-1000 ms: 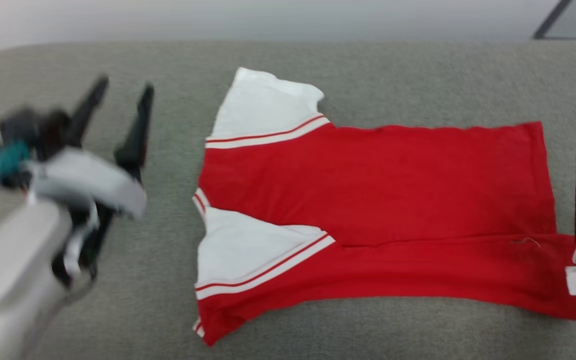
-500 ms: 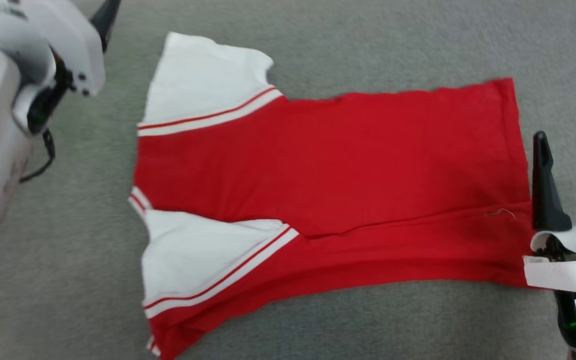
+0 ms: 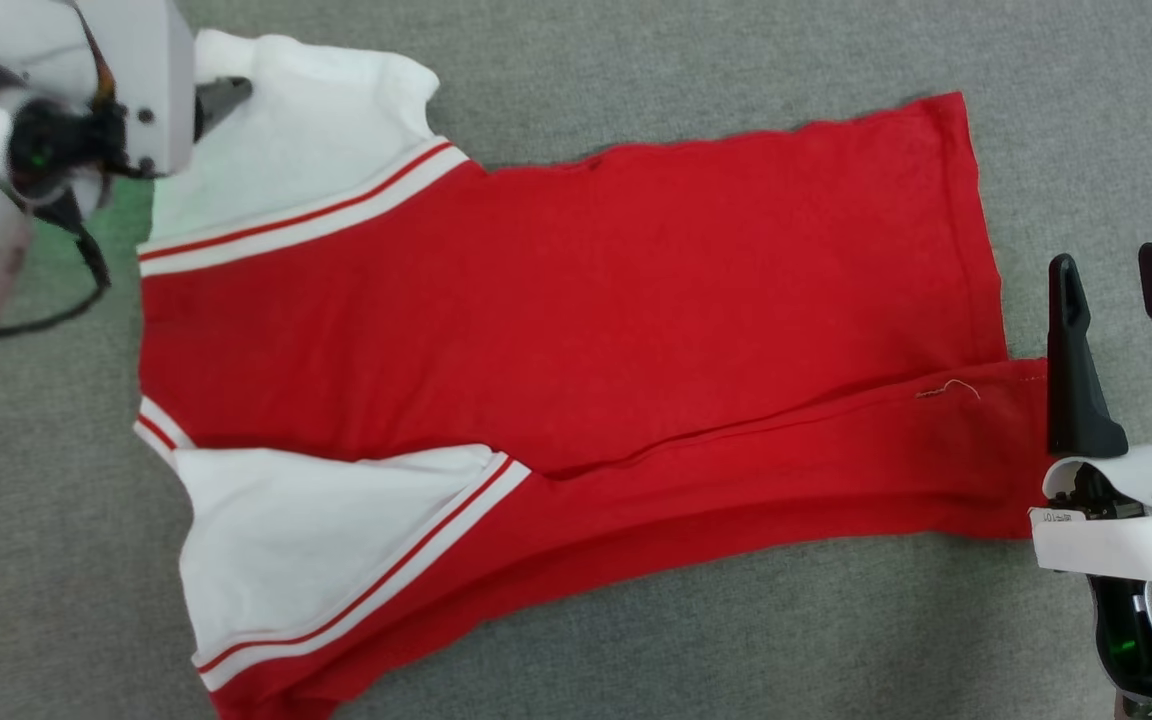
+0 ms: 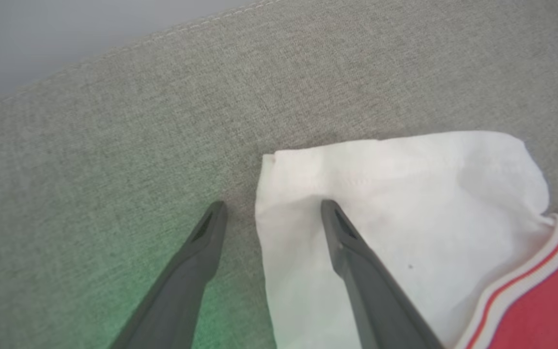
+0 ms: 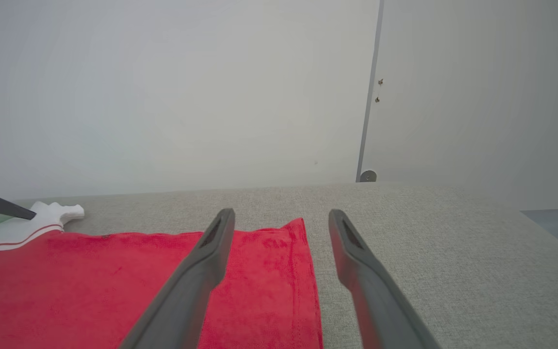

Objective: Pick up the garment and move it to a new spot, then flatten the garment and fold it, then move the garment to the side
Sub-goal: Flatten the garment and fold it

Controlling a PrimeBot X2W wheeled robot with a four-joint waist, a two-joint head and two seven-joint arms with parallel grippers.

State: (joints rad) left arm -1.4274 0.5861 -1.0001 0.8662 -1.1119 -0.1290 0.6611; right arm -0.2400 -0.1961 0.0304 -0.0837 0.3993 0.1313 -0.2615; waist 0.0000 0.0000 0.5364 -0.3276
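grey woven fabric surface [image 3: 636, 60] under garment [image 3: 576, 300]; pale wall [image 5: 162, 97] behind

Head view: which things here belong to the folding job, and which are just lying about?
Belongs to the job: garment, its near side folded in lengthwise; left claw, open over its far white sleeve; right claw, open beside its hem.
Just there: grey cushion underneath; pale wall behind; loose thread on the hem.

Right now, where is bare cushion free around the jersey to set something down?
Bare cushion lies beyond the far edge of the garment and along its near edge. Crowded: the white sleeve at the left gripper, the hem beside the right gripper.
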